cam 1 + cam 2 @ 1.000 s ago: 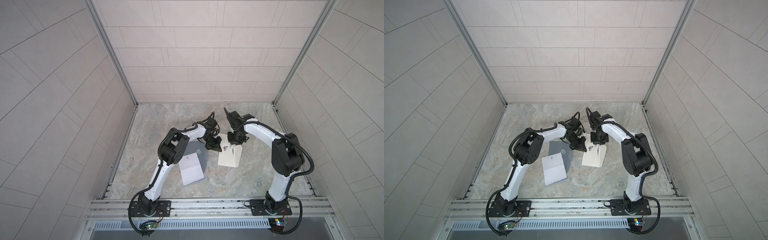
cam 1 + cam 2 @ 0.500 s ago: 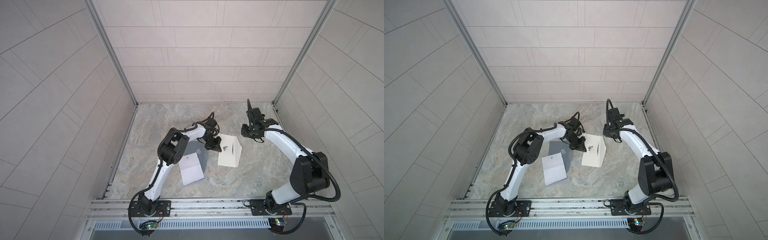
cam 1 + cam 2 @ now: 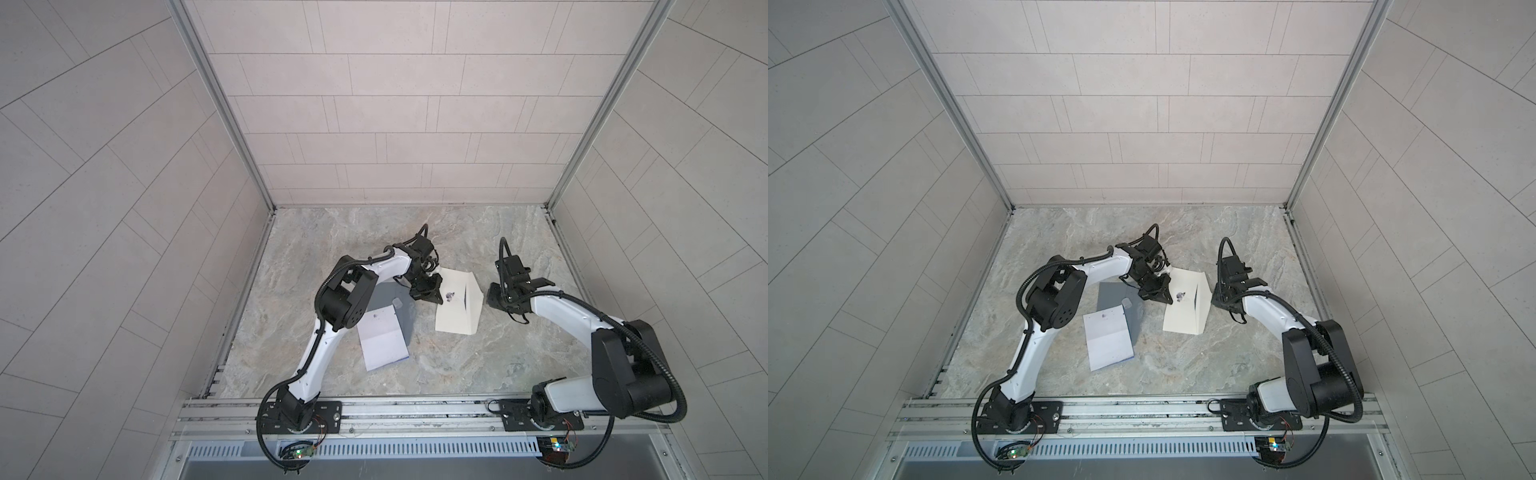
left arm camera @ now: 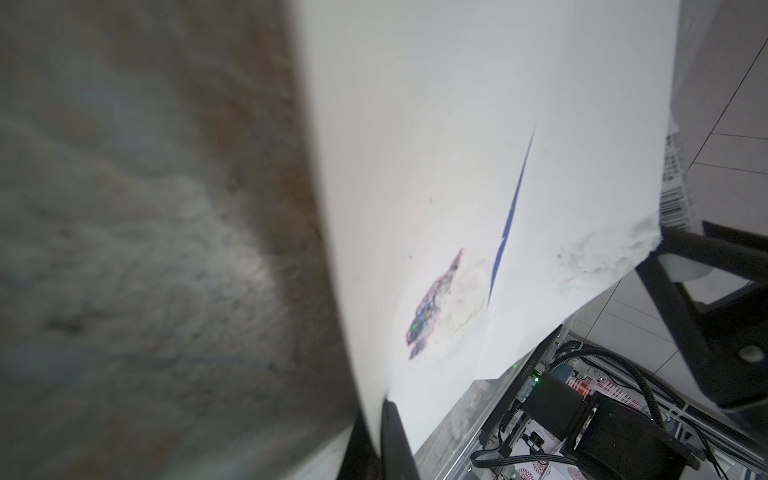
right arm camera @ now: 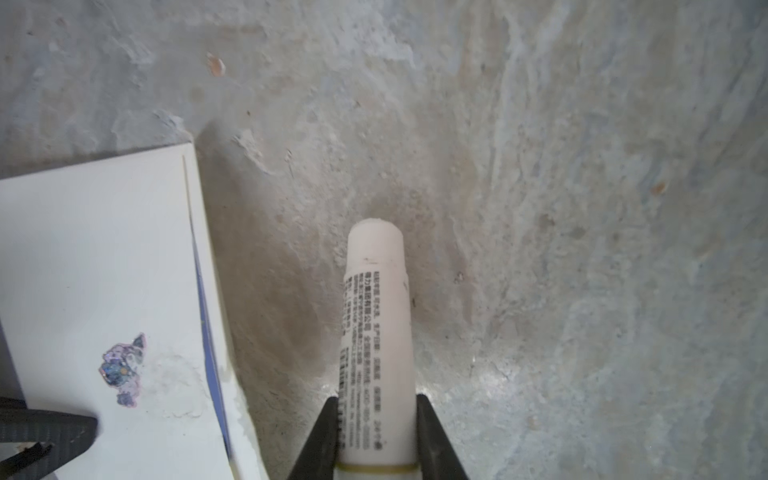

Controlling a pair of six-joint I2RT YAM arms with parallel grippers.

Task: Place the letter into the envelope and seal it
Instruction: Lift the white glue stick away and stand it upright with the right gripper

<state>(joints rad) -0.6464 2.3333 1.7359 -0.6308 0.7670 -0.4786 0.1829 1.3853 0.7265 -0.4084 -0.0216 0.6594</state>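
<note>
The envelope (image 3: 455, 309) lies on the table (image 3: 457, 374), its edge pinched in our closed left gripper (image 3: 430, 293), while the right gripper (image 5: 376, 411), clamped on the glue stick (image 5: 376, 311), has swung off it to just beside the flap (image 3: 474, 297), so we reckon gluing's done and folding's next

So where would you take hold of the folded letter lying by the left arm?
On the letter, probably its near right corner, jaws coming in low from the right: it lies flat, and the left arm overhangs its far left corner.
</note>
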